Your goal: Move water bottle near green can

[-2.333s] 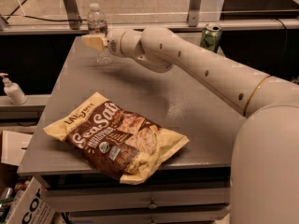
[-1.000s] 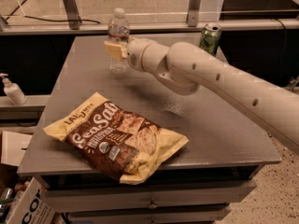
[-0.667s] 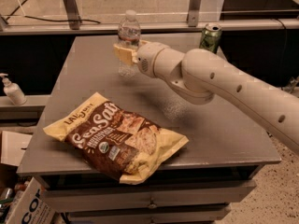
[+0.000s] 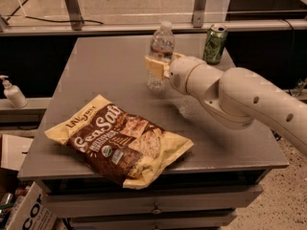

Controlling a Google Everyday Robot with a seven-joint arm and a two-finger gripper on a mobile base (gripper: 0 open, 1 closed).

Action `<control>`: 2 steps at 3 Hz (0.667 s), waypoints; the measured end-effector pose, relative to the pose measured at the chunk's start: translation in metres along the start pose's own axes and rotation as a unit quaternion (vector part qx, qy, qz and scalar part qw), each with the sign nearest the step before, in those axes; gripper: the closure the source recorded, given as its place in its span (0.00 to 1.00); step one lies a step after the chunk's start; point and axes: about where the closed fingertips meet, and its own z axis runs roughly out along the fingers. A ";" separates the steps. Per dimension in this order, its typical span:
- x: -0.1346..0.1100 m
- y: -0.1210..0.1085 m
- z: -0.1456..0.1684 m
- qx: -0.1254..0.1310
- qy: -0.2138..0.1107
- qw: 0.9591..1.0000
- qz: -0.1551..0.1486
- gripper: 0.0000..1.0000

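Note:
The water bottle [image 4: 161,51] is clear and ribbed with a white cap. It stands upright in my gripper [image 4: 158,66], whose pale yellow fingers [image 4: 154,67] are shut around its lower half, at the back middle of the grey table [image 4: 96,75]. Whether its base touches the table is hidden. The green can [image 4: 215,44] stands upright at the table's back right corner, to the right of the bottle and apart from it. My white arm [image 4: 240,99] reaches in from the right.
A brown and yellow chip bag [image 4: 120,140] lies flat on the front left of the table. A white pump dispenser bottle [image 4: 13,92] stands on a low shelf to the left. Cardboard boxes [image 4: 19,205] sit on the floor at the bottom left.
My gripper has carried the water bottle to the right along the back of the table, from the back left corner toward the green can. The can and chip bag have not moved.

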 end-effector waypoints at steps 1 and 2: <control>0.019 -0.026 -0.033 0.042 0.018 0.999 0.012 1.00; 0.024 -0.036 -0.045 0.058 0.023 0.998 0.019 1.00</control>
